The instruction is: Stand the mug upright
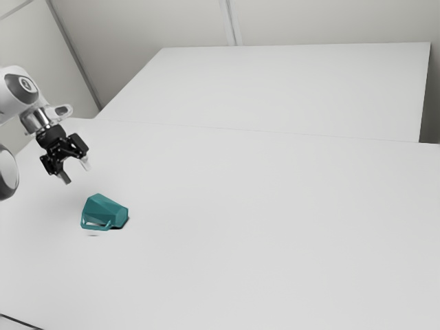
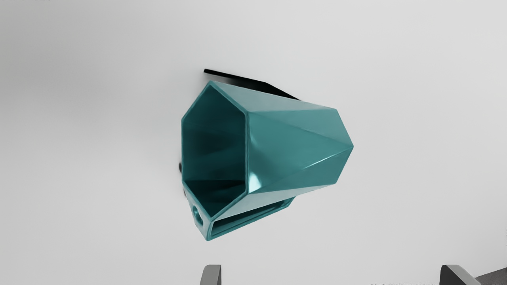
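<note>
In the exterior view the black gripper hangs above the table, up and to the exterior view's left of the teal mug. The faceted mug lies on its side, its dark mouth turned toward the exterior view's left and its handle low at the side, near the table. In the wrist view the fingers of the gripper stand wide apart with nothing between them. The mug is apart from both fingertips.
The mug rests on a broad white table. Behind it stands a large white panel or surface. A thin dark line runs at the exterior view's lower left corner.
</note>
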